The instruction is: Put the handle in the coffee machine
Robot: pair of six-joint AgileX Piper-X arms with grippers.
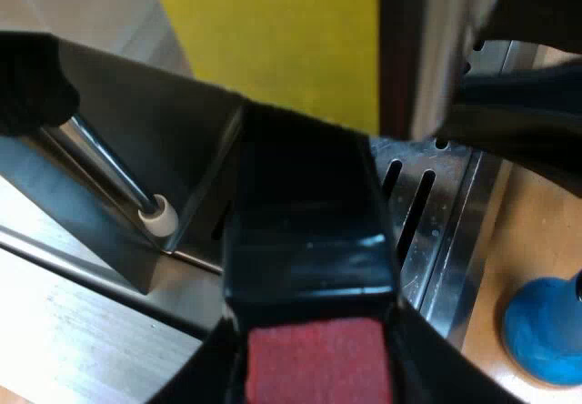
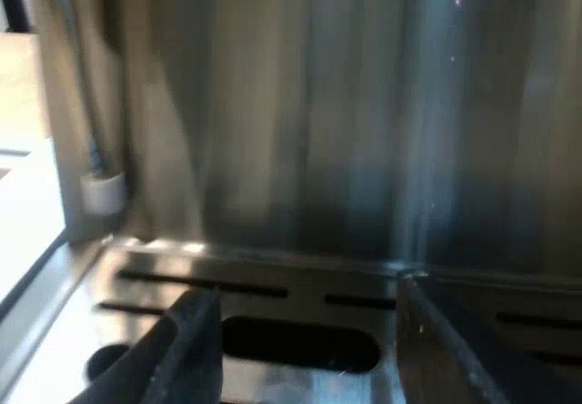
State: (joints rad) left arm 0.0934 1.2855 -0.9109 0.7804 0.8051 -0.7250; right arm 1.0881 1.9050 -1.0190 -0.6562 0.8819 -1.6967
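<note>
Glossy black handle with red end [image 1: 309,240] is clamped in left gripper [image 1: 314,381], over the edge of the slotted steel drip tray [image 1: 436,213]. Likely stiff, slick and head-heavy, so grip near the red end. Right gripper [image 2: 305,349] is wide and empty over the tray. Blue round tamper [image 1: 546,331] sits on the wooden counter [image 1: 532,240] just beside the tray.

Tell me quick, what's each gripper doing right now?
Left gripper: closed, holding the handle.
Right gripper: open, holding nothing, over the machine's tray.

Coffee corner: espresso machine [image 2: 318,104], wooden counter [image 1: 538,240]
</note>
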